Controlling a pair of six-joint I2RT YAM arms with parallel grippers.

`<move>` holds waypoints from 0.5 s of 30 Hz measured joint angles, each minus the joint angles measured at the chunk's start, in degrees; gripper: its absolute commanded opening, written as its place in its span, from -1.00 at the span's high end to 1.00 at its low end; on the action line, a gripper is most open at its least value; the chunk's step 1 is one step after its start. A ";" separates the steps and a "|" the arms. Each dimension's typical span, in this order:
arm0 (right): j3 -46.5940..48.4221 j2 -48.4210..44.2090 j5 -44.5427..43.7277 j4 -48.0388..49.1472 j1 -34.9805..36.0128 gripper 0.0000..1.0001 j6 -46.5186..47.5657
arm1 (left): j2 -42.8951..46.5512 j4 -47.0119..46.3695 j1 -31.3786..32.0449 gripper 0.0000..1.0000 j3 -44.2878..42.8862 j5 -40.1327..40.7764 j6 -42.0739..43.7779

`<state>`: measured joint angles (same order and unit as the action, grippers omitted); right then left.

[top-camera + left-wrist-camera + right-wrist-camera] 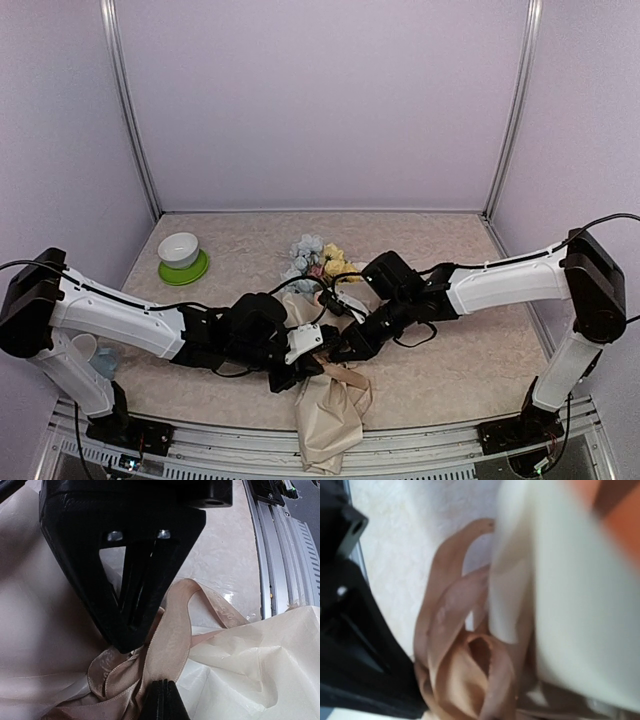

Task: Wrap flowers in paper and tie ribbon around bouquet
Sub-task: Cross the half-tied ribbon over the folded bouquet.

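Note:
The bouquet lies mid-table with its flowers [318, 262] pointing to the far side, and the beige paper [330, 420] trails over the near edge. The tan ribbon [170, 630] is looped and bunched around the paper [250, 665]. My left gripper [162, 700] is shut on a fold of the ribbon. Just across the knot, the right gripper [125, 642] has its black fingers converged to a point in the bunched ribbon. In the top view the left gripper [312, 362] and the right gripper [335, 352] meet over the wrap. The right wrist view is blurred, showing ribbon loops [465, 670] against paper [570, 605].
A white bowl on a green plate [182, 262] stands at the back left. The metal rail [285, 555] of the table's near edge runs close beside the bouquet's tail. Purple walls enclose the table on three sides.

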<state>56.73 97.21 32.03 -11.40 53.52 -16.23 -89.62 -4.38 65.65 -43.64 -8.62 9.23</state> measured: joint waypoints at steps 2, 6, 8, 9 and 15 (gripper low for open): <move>0.02 0.04 0.22 -0.11 0.00 1.00 0.11 | 0.00 -0.13 0.00 1.00 0.00 0.02 0.00; 0.24 0.04 0.57 -0.09 0.00 1.00 -0.22 | 0.00 -0.28 -0.04 1.00 0.00 0.04 -0.02; 0.68 0.04 0.83 -0.02 0.00 1.00 -0.70 | 0.00 -0.35 -0.04 1.00 0.00 0.02 -0.07; 0.76 0.00 1.03 0.22 0.00 1.00 -1.11 | 0.00 -0.44 -0.04 1.00 0.00 0.02 -0.13; 0.04 -1.36 3.23 3.28 0.00 1.00 -4.90 | -0.13 -2.62 -0.04 1.00 0.00 1.20 -1.20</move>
<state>56.77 95.85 35.27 -8.12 53.52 -21.12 -89.76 -7.01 65.60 -43.64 -7.42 8.03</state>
